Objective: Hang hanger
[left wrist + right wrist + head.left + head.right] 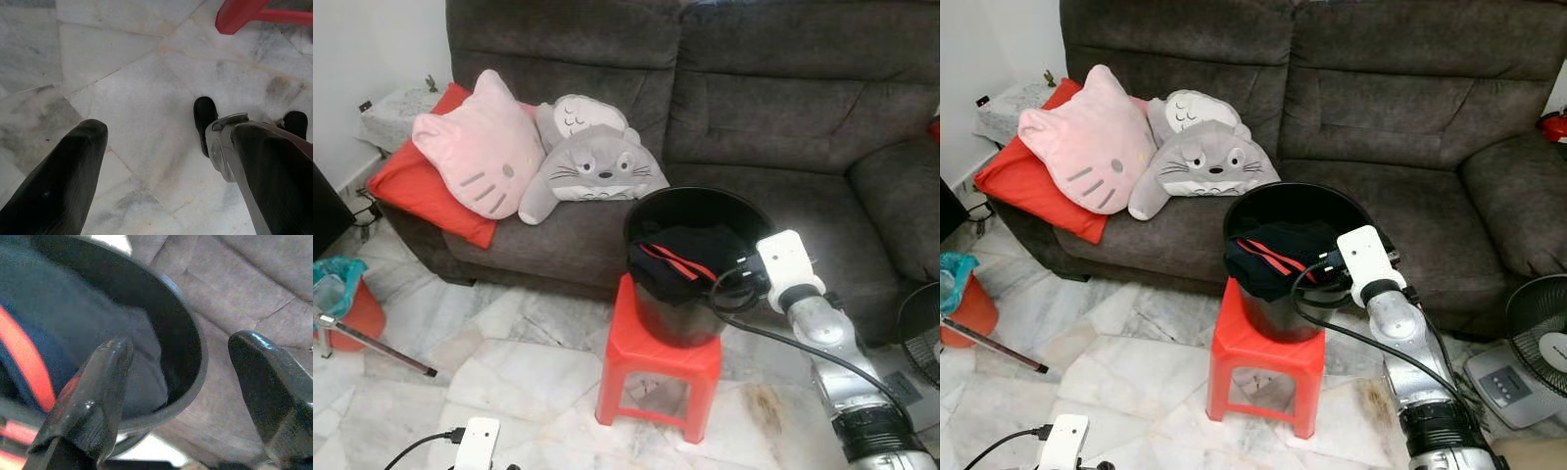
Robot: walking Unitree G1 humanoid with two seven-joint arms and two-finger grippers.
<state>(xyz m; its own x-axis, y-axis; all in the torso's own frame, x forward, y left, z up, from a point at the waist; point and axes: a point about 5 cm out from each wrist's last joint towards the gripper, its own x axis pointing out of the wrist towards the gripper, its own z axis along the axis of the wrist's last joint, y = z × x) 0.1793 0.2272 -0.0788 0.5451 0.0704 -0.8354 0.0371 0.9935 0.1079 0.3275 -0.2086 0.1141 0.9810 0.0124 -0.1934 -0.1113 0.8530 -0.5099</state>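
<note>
A black bucket (671, 313) stands on a red plastic stool (656, 364) in front of the sofa. Dark clothing (695, 245) fills it, crossed by a red strip (674, 261); I cannot tell whether that strip is a hanger or trim. My right gripper (181, 342) is open at the bucket's near rim (198, 357), its fingers (93, 396) spread either side of the rim, one over the cloth and one outside the bucket. The right arm's white wrist block (785, 262) sits just right of the bucket. My left gripper (166, 129) hangs open low over the marble floor.
A grey sofa (783, 117) holds a pink cat cushion (475, 147), a grey plush (592, 157) and a red pillow (421, 191). A fan (1540, 328) stands at the right. At the left are an orange bin (352, 313) and a metal rod (377, 351).
</note>
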